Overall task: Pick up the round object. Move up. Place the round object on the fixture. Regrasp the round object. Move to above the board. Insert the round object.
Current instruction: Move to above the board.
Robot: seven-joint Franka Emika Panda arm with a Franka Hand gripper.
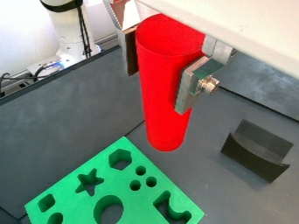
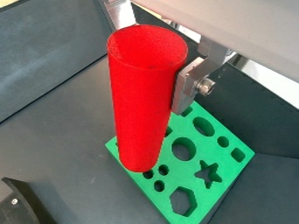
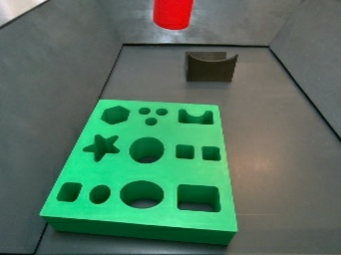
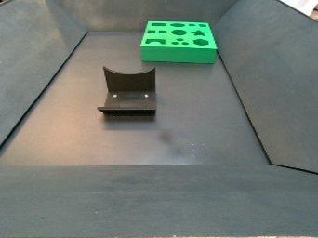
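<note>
The round object (image 1: pixel 163 96), a long red peg, hangs upright in my gripper (image 1: pixel 162 74), whose silver fingers (image 1: pixel 193 83) are shut on its upper part. In both wrist views it hangs well above the floor, near the green board (image 1: pixel 73 199) with its shaped holes. The peg (image 2: pixel 142 96) hides part of the board (image 2: pixel 232 171), with the gripper (image 2: pixel 149 83) clamped on it. A side view shows only the peg's lower end (image 3: pixel 172 12), high behind the fixture (image 3: pixel 209 65) and the board (image 3: pixel 134 227). The gripper itself is cut off there.
The dark fixture (image 1: pixel 257 149) stands on the grey floor beside the board, its notch empty (image 4: pixel 128 91). Sloping grey walls (image 4: pixel 37 84) ring the floor. The board (image 4: pixel 178 56) lies near the far wall. Cables and a white arm base (image 1: pixel 65 35) lie outside the bin.
</note>
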